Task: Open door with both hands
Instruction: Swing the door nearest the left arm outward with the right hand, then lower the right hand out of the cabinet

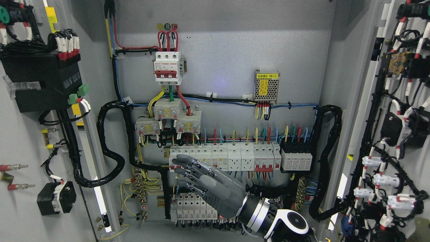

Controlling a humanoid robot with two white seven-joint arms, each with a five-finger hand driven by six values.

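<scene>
Head view shows a grey cabinet [221, 43] with both doors swung wide: left door [23, 208], right door [413, 144]; right hand [205, 185] reaches in from lower right, fingers [183, 161] spread, holding nothing, before rows of white breakers [235, 157]; a yellow label [267, 76] reads "(B1)"; round markers [167, 26] show "B" and "C".

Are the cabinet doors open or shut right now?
Open: the left door and right door are both swung outward, exposing the breakers inside.
</scene>
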